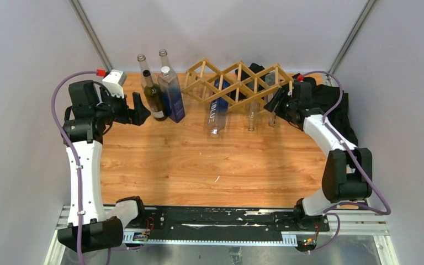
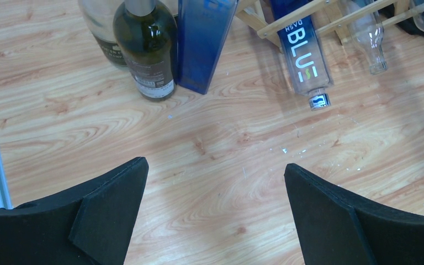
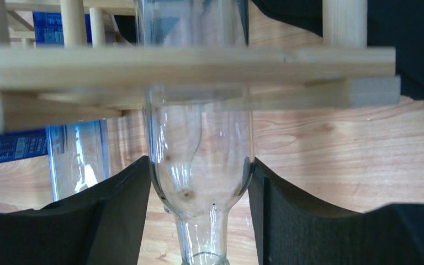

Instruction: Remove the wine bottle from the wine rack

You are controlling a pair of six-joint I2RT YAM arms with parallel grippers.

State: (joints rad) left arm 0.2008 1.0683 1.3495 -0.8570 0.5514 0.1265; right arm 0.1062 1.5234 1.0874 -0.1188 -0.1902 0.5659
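1. Right wrist only: we see the black right gripper (image 3: 199,168) seemingly clamped on the clear glass wine bottle (image 3: 199,127).
2. Overhead: bottle in the light-wood lattice wine rack (image 1: 237,83), far-right corner.
3. Black left gripper (image 2: 215,171) gapes apart.

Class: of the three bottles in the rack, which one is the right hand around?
The clear bottle at the rack's right end, between the right hand's fingers; the others lie untouched.
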